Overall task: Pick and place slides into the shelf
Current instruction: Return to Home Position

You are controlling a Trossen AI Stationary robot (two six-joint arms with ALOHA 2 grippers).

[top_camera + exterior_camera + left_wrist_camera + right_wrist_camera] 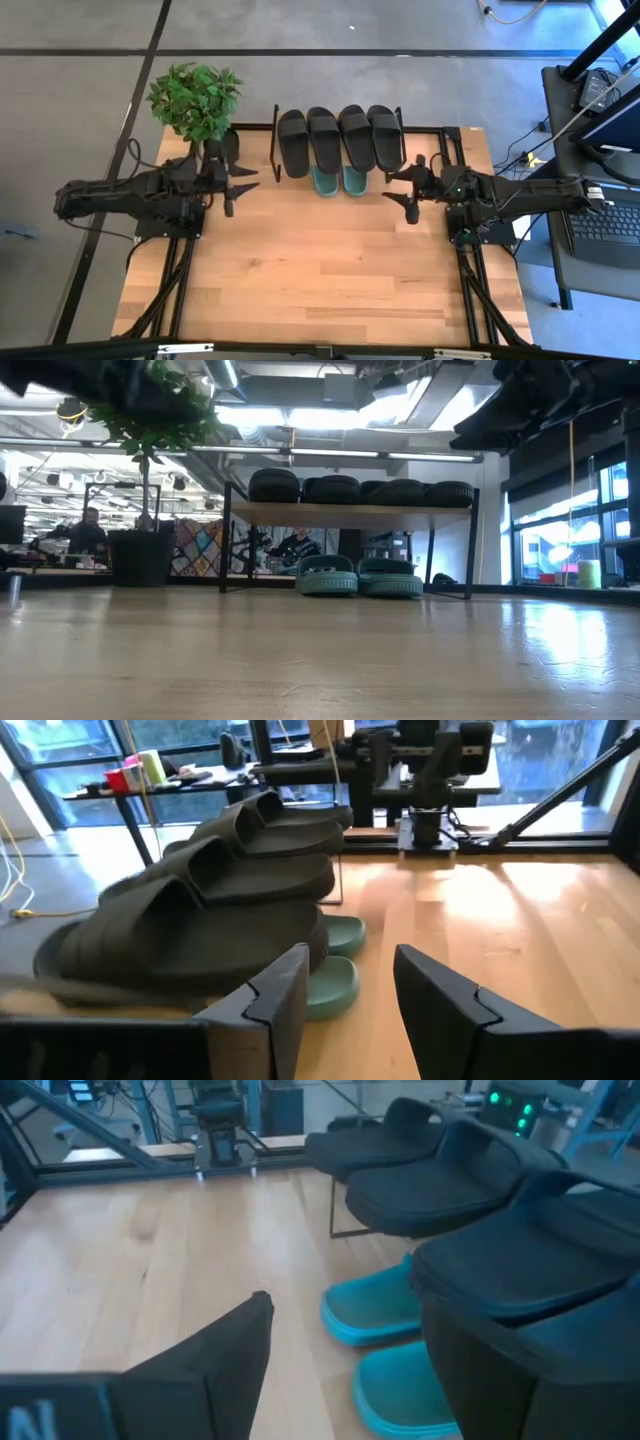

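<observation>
The shelf (276, 155) stands at the table's far edge. Several black slides (340, 140) lie side by side, soles down, on its light top board (350, 513). Two green slides (338, 182) sit under the board (355, 577), their ends sticking out toward the near edge. My left gripper (252, 179) hovers open just left of the shelf, with the slides ahead of it in its wrist view (350, 1010). My right gripper (390, 185) hovers open just right of the shelf (345, 1370). Both are clear of the slides.
A potted plant (195, 100) stands at the far left corner, close behind my left arm (140, 550). The wooden table (320, 270) stretches bare from the shelf to the near edge. Desks and people show in the room beyond.
</observation>
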